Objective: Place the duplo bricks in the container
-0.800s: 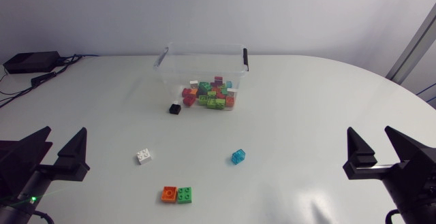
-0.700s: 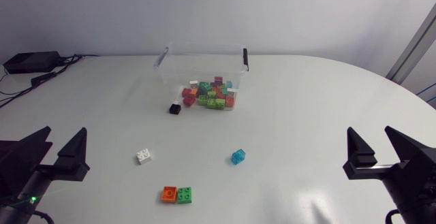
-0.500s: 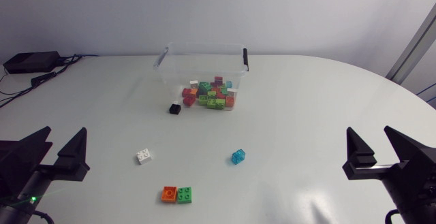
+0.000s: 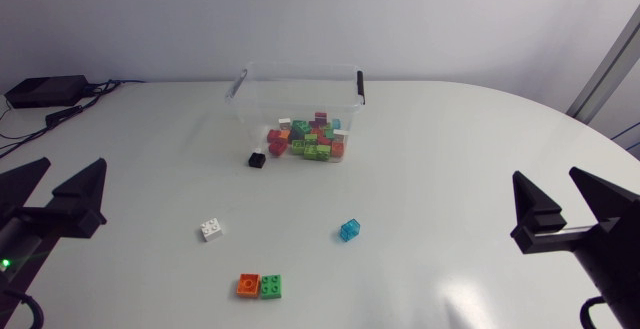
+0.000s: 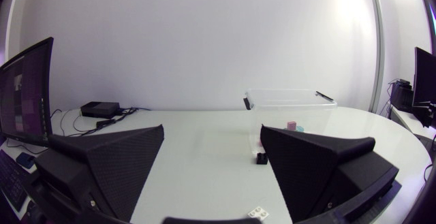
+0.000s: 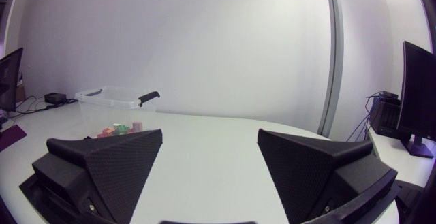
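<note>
1. Mostly done, by my judgement: the clear container (image 4: 300, 94) at the far middle of the table (image 4: 450, 149) already holds a mixed heap of bricks (image 4: 310, 141) in red, green, white and pink.
2. Five bricks are left out on the table:
   - a black brick (image 4: 257, 159) sits just beside the container's front left corner, outside the wall;
   - a white brick (image 4: 211, 229) lies nearer the left arm's side;
   - a clear blue brick (image 4: 349, 230) lies near the middle;
   - an orange brick (image 4: 248, 285) and a green brick (image 4: 271, 286) lie side by side and touching at the near edge.
3. The container is see-through with dark handles at its two ends. It stands upright with no lid on it, so bricks can drop straight in from above.
4. The loose bricks are small studded blocks, the orange one sitting upside down as far as I can tell, and well apart except for the orange and green pair.
5. The left gripper (image 4: 70, 169) hangs at the left edge of the table with its fingers spread wide and nothing between them.
6. The right gripper (image 4: 547, 179) hangs at the right edge, likewise spread and empty, and well apart from every brick.
</note>
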You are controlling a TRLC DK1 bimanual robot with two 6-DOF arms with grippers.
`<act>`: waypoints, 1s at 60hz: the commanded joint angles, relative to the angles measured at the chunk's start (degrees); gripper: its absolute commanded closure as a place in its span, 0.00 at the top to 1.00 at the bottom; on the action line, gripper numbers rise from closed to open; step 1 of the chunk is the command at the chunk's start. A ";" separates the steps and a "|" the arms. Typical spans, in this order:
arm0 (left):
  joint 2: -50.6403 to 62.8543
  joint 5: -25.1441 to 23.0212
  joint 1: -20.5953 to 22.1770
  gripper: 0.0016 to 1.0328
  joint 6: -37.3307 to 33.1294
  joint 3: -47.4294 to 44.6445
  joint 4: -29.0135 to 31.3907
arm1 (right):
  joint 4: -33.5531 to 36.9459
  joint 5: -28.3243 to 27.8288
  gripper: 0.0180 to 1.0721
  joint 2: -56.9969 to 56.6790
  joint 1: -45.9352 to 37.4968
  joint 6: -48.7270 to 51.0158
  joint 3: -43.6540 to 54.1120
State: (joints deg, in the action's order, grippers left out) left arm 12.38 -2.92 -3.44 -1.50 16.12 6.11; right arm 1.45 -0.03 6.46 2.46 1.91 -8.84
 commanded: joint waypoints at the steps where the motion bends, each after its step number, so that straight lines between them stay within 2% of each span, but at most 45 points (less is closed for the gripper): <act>1: 6.43 -0.25 0.81 0.94 0.09 3.92 0.22 | -0.66 -0.23 0.96 5.32 0.97 -0.33 -3.90; 10: 20.40 -0.25 3.88 0.93 0.00 10.69 1.89 | -0.49 -0.41 0.96 17.62 2.11 -0.33 -11.02; 16: 30.95 -0.33 5.73 0.93 -1.67 16.84 6.28 | 0.92 -1.29 0.96 24.74 2.64 -0.33 -15.24; 23: 40.18 -0.60 7.22 0.93 -4.92 22.64 12.08 | 4.35 -1.81 0.96 32.13 2.64 -0.33 -19.46; 29: 45.01 -0.60 8.45 0.93 -6.33 24.57 13.40 | 8.48 -1.90 0.96 36.70 2.90 -0.33 -22.62; 33: 49.67 -0.51 9.42 0.93 -8.52 26.86 15.78 | 11.82 -1.81 0.96 40.04 2.90 -0.33 -24.91; 38: 56.00 -0.51 9.77 0.93 -16.52 29.67 18.41 | 16.56 -1.90 0.96 44.52 3.43 0.46 -28.25; 42: 60.13 -0.42 10.03 0.92 -19.95 31.78 20.35 | 18.94 -2.69 0.96 46.45 3.96 0.72 -30.01; 44: 64.17 -0.42 10.30 0.92 -22.67 34.07 23.51 | 20.96 -2.78 0.96 47.77 4.05 2.57 -31.24; 50: 68.57 -0.42 11.35 0.92 -25.49 35.12 24.65 | 23.33 -3.22 0.96 50.76 4.66 5.03 -33.26; 57: 74.89 -0.33 14.60 0.92 -30.06 37.93 30.81 | 32.74 -3.48 0.96 59.46 5.19 10.92 -39.67; 60: 76.21 -0.25 15.84 0.92 -31.73 38.46 32.21 | 33.79 -4.36 0.96 61.57 5.19 12.06 -40.47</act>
State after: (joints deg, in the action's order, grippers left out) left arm 86.41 -3.09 11.05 -29.67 52.47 36.58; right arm 33.19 -3.57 65.04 7.35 10.92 -47.44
